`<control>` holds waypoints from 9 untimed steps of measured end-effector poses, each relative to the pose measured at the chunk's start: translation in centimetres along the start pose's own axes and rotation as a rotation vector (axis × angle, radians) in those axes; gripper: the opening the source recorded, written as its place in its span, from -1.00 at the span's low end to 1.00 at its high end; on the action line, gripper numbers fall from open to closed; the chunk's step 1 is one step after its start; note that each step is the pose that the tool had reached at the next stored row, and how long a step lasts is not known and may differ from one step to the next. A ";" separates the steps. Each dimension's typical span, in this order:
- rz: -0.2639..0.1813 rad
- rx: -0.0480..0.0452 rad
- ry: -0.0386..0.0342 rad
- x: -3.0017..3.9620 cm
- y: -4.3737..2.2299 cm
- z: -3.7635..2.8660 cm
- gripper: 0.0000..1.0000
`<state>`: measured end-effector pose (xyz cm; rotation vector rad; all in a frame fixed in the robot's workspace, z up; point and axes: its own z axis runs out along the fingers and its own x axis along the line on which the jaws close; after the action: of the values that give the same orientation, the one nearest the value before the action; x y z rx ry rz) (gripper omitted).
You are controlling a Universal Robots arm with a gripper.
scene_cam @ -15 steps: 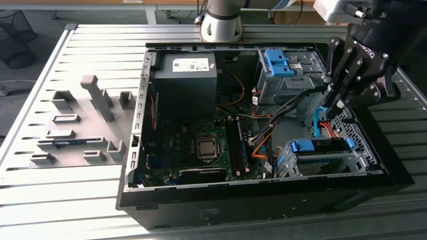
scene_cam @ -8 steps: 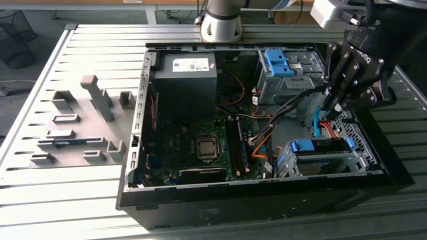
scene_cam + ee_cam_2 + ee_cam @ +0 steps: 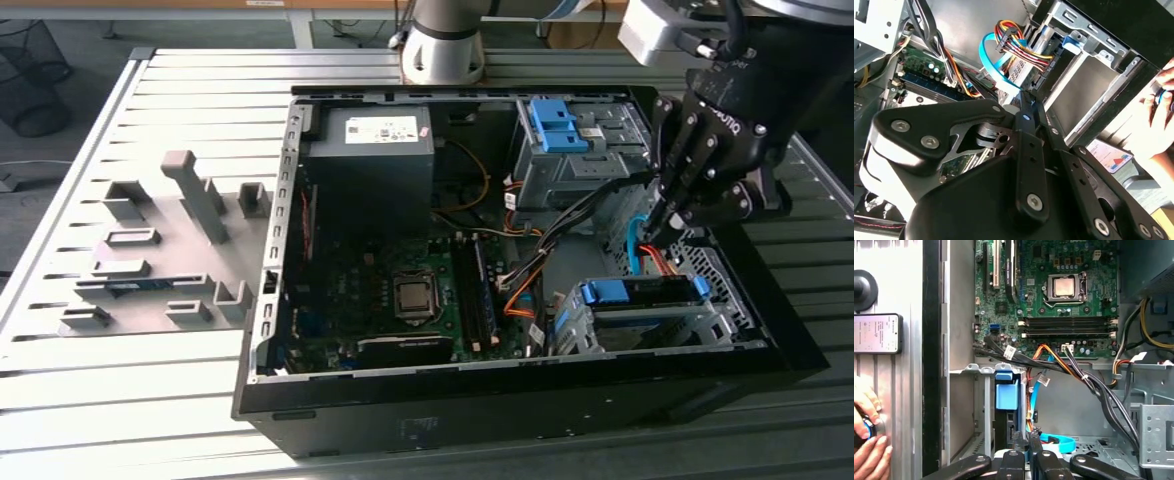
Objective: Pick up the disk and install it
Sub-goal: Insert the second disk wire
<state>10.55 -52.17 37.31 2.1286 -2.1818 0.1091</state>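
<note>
The gripper (image 3: 671,222), clenched on the blue cable, is hovering inside the computer case (image 3: 400,425) near the disk (image 3: 643,292), seemingly heavy, rigid, best gripped by its blue rails.

The exterior view is looking down from above at the open computer case (image 3: 534,340); both wrist views are sitting close inside it, sharing the blue cable (image 3: 991,62) (image 3: 1061,442)
</note>
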 end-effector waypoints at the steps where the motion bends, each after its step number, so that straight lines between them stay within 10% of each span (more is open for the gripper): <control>1: 0.000 -0.0002 -0.0066 0.15 0.00 0.04 -0.68; 4: -0.001 -0.0009 -0.0385 0.60 -0.02 0.19 -0.68; 9: -0.002 -0.0029 -0.1216 1.23 -0.03 0.38 -0.68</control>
<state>10.55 -53.43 37.08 2.1902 -2.2430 -0.0243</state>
